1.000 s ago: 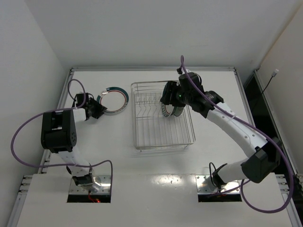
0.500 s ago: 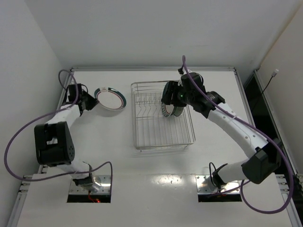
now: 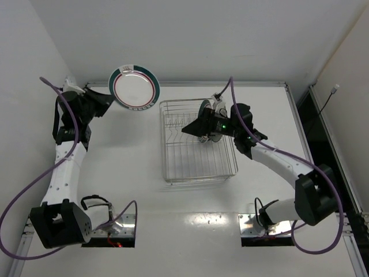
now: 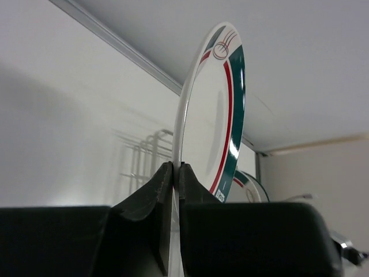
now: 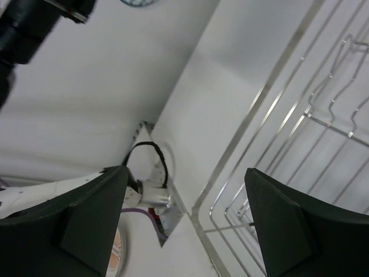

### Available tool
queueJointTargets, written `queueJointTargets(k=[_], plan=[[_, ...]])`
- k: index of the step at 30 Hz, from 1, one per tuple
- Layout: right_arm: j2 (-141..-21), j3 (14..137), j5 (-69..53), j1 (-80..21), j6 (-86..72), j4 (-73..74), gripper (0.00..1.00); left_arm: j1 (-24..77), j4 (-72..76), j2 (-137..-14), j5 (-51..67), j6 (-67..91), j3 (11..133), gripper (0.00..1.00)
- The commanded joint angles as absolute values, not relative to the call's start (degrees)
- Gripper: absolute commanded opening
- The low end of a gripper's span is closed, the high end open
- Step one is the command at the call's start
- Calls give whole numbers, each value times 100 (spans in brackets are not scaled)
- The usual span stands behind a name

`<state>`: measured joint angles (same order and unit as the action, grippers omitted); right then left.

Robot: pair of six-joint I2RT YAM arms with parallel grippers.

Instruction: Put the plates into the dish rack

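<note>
My left gripper [image 3: 113,97] is raised high over the table's far left and is shut on the rim of a white plate [image 3: 134,86] with a teal rim and red ring. In the left wrist view the jaws [image 4: 176,170] pinch that plate [image 4: 222,109] edge-on. The silver wire dish rack [image 3: 173,173] sits mid-table. A plate [image 3: 212,138] stands in its far right part, also seen in the left wrist view [image 4: 249,186]. My right gripper [image 3: 186,130] hovers over the rack pointing left, open and empty, its fingers [image 5: 86,222] spread wide above the rack wires [image 5: 271,121].
White walls enclose the table on the left, far and right sides. Purple cables loop off both arms. The arm bases and two mounting cut-outs [image 3: 108,234] sit at the near edge.
My left arm has lifted the teal-rimmed plate off the table and swung it up and back. My right gripper has come off the standing plate and turned to point left.
</note>
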<state>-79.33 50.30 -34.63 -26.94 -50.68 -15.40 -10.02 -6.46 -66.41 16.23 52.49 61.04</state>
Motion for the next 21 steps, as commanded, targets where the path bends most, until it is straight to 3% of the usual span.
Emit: queueJointTargets(k=[1, 6, 15, 21], plan=[[-7822, 4720, -4175, -2566, -5950, -3936, 81, -826, 53, -6311, 2627, 5818, 5880, 0], [-7770, 4299, -4175, -2452, -6432, -5110, 89, -186, 527, -6056, 2891, 6389, 5292, 0], [-8121, 3789, -4236, -2153, -7469, -6292, 89, 1334, 931, -5941, 2593, 6653, 4808, 0], [-8630, 3595, -4351, -1987, -8286, -7512, 79, 1644, 766, -5836, 2408, 6601, 4939, 0]])
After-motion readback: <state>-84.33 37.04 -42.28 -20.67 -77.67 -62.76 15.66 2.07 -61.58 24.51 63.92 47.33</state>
